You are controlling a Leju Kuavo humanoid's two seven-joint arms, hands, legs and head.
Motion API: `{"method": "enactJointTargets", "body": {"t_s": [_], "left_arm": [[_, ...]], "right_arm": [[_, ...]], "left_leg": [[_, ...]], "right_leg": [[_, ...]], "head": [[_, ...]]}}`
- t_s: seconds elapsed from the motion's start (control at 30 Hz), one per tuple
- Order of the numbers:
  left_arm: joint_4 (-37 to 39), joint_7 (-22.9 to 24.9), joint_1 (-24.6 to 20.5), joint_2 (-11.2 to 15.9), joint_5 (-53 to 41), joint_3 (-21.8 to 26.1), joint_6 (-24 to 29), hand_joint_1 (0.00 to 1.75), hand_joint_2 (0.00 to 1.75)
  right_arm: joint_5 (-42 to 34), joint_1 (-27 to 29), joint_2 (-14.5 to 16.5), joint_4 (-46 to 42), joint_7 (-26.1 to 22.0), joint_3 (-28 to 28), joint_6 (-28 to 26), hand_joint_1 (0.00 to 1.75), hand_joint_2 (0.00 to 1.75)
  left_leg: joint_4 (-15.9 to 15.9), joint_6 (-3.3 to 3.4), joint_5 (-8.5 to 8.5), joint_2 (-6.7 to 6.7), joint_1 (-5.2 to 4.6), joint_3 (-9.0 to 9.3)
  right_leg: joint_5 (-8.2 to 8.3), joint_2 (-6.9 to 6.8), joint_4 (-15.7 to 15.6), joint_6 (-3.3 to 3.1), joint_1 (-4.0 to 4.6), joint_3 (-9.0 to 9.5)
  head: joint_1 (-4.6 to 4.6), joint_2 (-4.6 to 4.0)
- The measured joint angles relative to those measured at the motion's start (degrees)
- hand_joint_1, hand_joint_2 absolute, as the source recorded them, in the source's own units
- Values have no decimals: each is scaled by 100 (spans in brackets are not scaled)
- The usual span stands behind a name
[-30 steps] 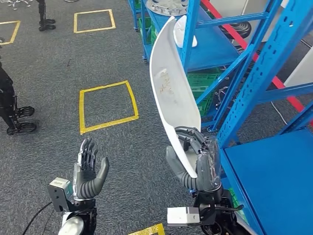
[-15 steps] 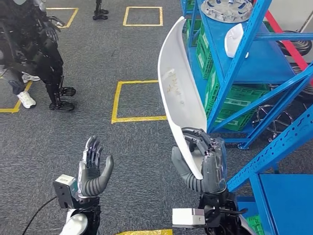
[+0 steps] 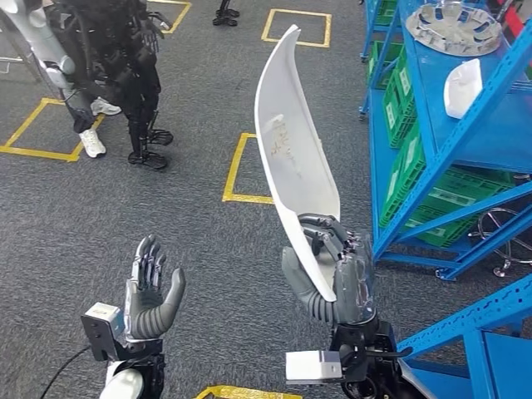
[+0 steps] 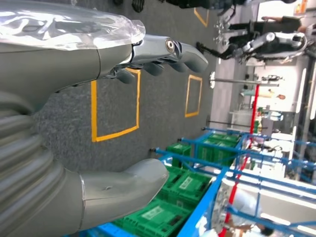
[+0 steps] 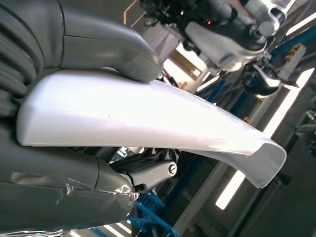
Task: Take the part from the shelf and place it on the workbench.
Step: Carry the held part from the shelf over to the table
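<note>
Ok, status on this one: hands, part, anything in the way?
Right hand grips white part at its lower end, upright. Left hand open, empty. Blue shelf to the right, another robot ahead-left.

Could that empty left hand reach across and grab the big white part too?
Probably yes. The left hand is open, fingers spread, holding nothing, and only bare carpet shows between it and the white part, which the right hand grips at its lower end. How far the arm stretches is hard to judge.

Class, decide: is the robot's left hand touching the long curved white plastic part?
Apart. In the head view the left hand hangs open over grey carpet, well clear of the long curved white plastic part, which the right hand grips at its lower end.
</note>
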Motion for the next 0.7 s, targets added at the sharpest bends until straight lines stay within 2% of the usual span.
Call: {"method": "enactJointTargets", "body": {"t_s": [0.03,0.07,0.1,0.13,0.17,0.2,0.23,0.27,0.3,0.33,0.4,0.43,0.47,0.53,0.57,0.6,0.67,0.7], "left_arm": [[-1,-2,2,-1,-1,1,1,0,175],[-1,-4,-1,-1,0,1,3,0,175],[-2,-6,-7,-4,-1,1,4,0,175],[-2,-8,-12,-8,-1,2,5,0,175],[-2,-8,-16,-10,-1,2,5,0,175],[-2,-4,-14,-13,0,2,9,0,175],[-2,4,-8,-12,1,2,13,0,175],[-2,13,-2,-10,2,2,19,0,175],[-2,21,1,-9,3,2,27,0,175],[-3,27,1,-9,3,2,33,0,175],[-5,36,0,-10,5,2,40,0,175],[-8,40,2,-10,7,2,40,0,175],[-11,43,9,-10,8,2,40,0,175],[-16,47,27,-7,8,1,40,0,175],[-19,49,30,-4,6,1,39,0,175],[-22,53,24,-2,4,0,32,0,175],[-26,69,2,-3,-1,-1,10,0,175],[-26,83,-5,-4,-1,-1,-2,0,175]], "right_arm": [[-2,-5,0,0,1,7,0,175,175],[-3,-11,0,0,1,10,0,175,175],[-4,-18,0,0,1,13,0,175,175],[-5,-23,0,1,3,16,0,175,175],[-6,-21,-1,1,8,18,0,175,175],[-14,-19,-3,3,21,21,0,175,175],[-31,-16,-7,4,42,23,0,175,175],[-54,-17,-10,5,66,26,0,175,175],[-78,-20,-13,7,89,28,0,175,175],[-94,-23,-14,7,108,31,0,175,175],[-101,-27,-18,5,148,41,0,175,175],[-97,-26,-21,4,173,47,0,175,175],[-93,-26,-22,3,195,52,0,175,175],[-84,-31,-24,1,225,58,0,175,175],[-83,-33,-24,0,237,61,0,175,175],[-84,-32,-24,-1,249,63,0,175,175],[-93,-24,-24,-2,271,63,0,175,175],[-105,-21,-24,-1,273,63,0,175,175]], "left_leg": [[-4,34,-9,-71,3,11],[-12,67,-13,-145,8,25],[-22,100,-12,-218,20,40],[-27,126,-14,-291,23,46],[-26,148,-17,-373,18,49],[-25,162,-18,-466,8,52],[-23,167,-21,-560,-2,57],[-21,168,-22,-653,-10,65],[-20,167,-22,-746,-14,78],[-19,164,-25,-836,-12,90],[-4,138,-30,-1009,-10,87],[0,111,-28,-1086,3,69],[-5,75,-20,-1158,16,50],[-31,4,1,-1261,43,31],[13,-24,-34,-1170,30,5],[164,-45,-128,-1002,16,-72],[817,-87,-474,-565,-5,-399],[1224,-107,-648,-450,1,-606]], "right_leg": [[-41,33,22,33,-19,21],[-118,138,110,56,-39,2],[-263,306,353,70,-49,-99],[-448,497,732,71,-50,-279],[-639,624,1190,64,-42,-523],[-778,692,1624,54,-33,-772],[-802,716,1874,39,-27,-944],[-716,728,1913,19,-24,-1018],[-519,753,1712,-7,-22,-977],[-245,858,1302,-37,-22,-836],[149,1196,488,-87,-36,-538],[232,1325,242,-99,-35,-448],[222,1356,166,-109,-29,-419],[235,1221,112,-141,-23,-379],[251,1135,77,-169,-34,-348],[267,1042,40,-194,-47,-320],[276,847,4,-226,-44,-292],[269,754,4,-232,-35,-293]], "head": [[17,0],[28,0],[52,0],[93,0],[134,0],[176,0],[204,0],[221,0],[234,0],[248,0],[256,0],[256,0],[253,0],[253,0],[233,0],[190,0],[91,0],[56,0]]}}
